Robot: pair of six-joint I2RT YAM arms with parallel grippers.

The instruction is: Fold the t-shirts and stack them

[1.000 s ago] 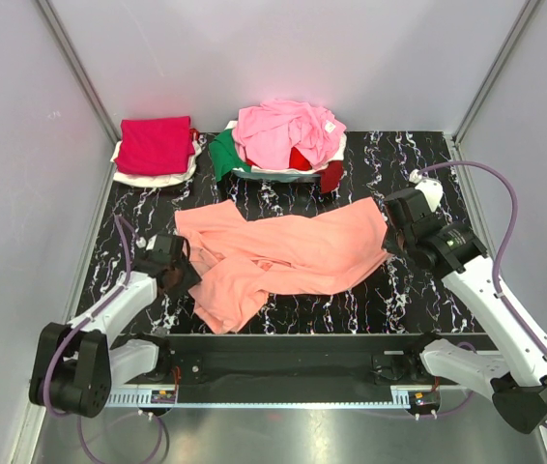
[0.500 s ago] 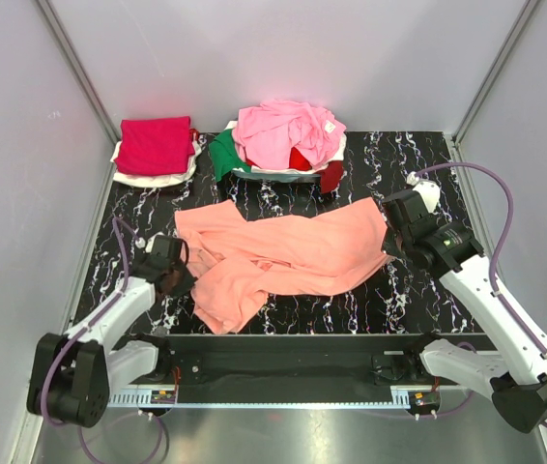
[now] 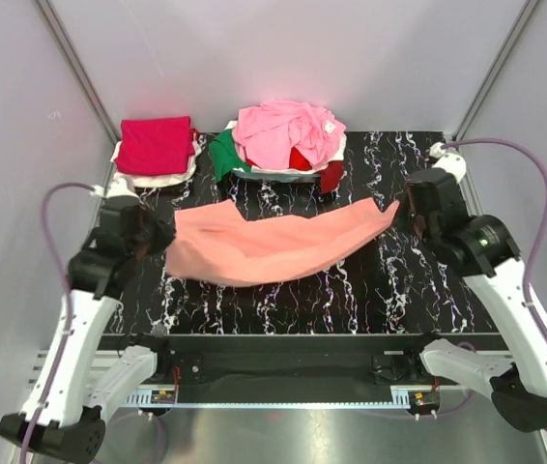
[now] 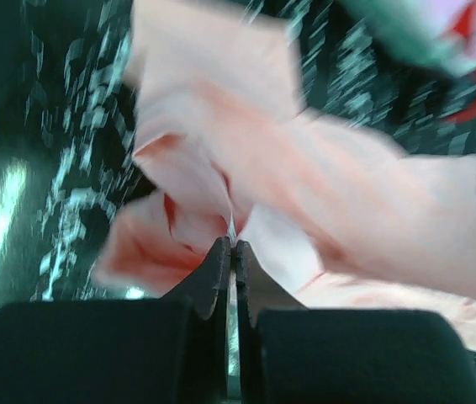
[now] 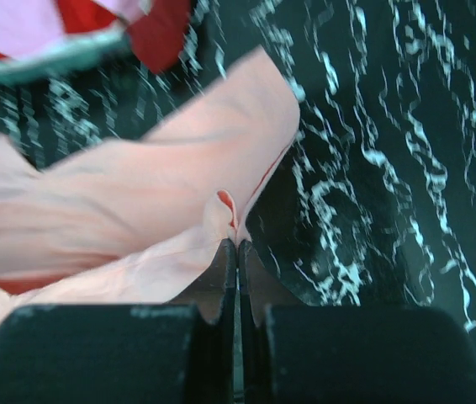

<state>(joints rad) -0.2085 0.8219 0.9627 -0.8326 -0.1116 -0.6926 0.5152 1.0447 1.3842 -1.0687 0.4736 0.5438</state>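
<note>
The salmon-orange t-shirt (image 3: 273, 246) is partly lifted between my two grippers, its back part still on the marble mat (image 3: 399, 290). My left gripper (image 3: 160, 242) is shut on its left end, seen in the left wrist view (image 4: 231, 244) with the cloth (image 4: 305, 177) bunched at the tips. My right gripper (image 3: 401, 208) is shut on its right end, seen in the right wrist view (image 5: 238, 244) pinching a fold of the shirt (image 5: 137, 210). A crimson-magenta shirt (image 3: 156, 145) lies folded on a white one at the back left.
A loose heap of light pink (image 3: 288, 130), green (image 3: 223, 155), red and white shirts sits at the back centre. White walls close in the sides and back. A black rail (image 3: 273, 362) runs along the mat's near edge.
Both grippers have risen and moved back, lifting the near part of the salmon-orange shirt off the mat. The left arm has swung up from its low position near the front.
</note>
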